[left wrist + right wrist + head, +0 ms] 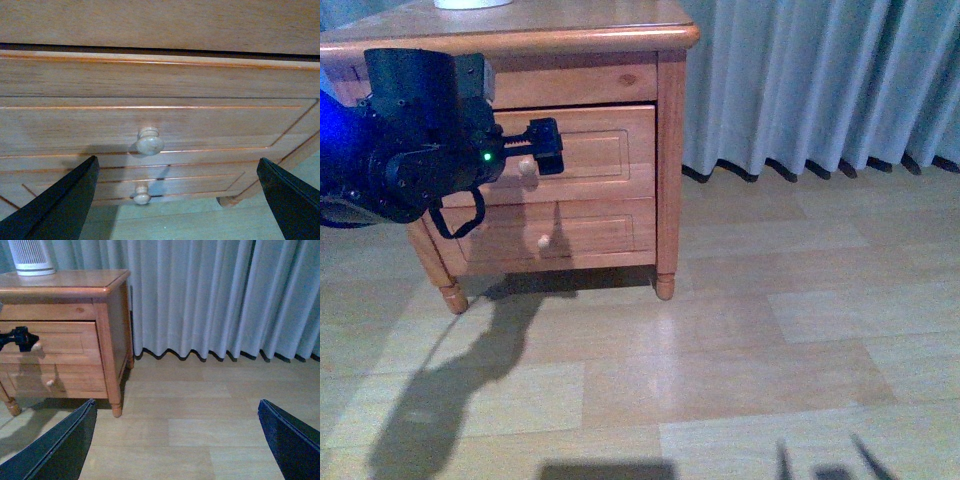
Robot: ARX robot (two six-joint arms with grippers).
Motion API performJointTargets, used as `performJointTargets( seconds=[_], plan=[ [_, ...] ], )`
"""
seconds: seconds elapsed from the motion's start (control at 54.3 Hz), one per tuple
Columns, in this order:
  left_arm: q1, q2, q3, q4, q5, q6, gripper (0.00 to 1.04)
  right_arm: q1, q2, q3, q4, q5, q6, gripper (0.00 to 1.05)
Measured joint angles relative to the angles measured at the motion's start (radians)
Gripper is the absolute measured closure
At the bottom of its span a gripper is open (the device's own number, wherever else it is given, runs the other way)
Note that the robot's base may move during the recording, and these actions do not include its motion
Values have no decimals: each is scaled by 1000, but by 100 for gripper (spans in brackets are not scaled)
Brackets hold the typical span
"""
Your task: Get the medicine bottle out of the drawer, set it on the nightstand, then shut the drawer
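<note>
The nightstand (670, 160) stands at the back left, and the right wrist view shows it too (65, 281). Its upper drawer (605, 150) looks shut, with a thin dark gap along its top edge in the left wrist view (210, 120). My left gripper (545, 146) is open, level with the drawer's round knob (527, 170) and close in front of it. In the left wrist view the knob (149, 141) sits ahead of the gripper (177, 200), between the spread fingers and untouched. My right gripper (175, 440) is open and empty over the floor. The medicine bottle is hidden.
A large white ribbed cylinder (31, 257) stands on the nightstand top. The lower drawer (590, 230) with its knob (543, 241) is shut. Grey curtains (820, 80) hang to the right of the nightstand, above wood-pattern floor (720, 350).
</note>
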Motion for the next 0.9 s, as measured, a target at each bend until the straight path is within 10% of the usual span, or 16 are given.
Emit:
performJointTargets(
  seconds=[0.903],
  plan=[
    [-5, 278, 350, -63, -48, 21, 7, 0, 0, 0, 0, 0, 0, 7]
  ],
)
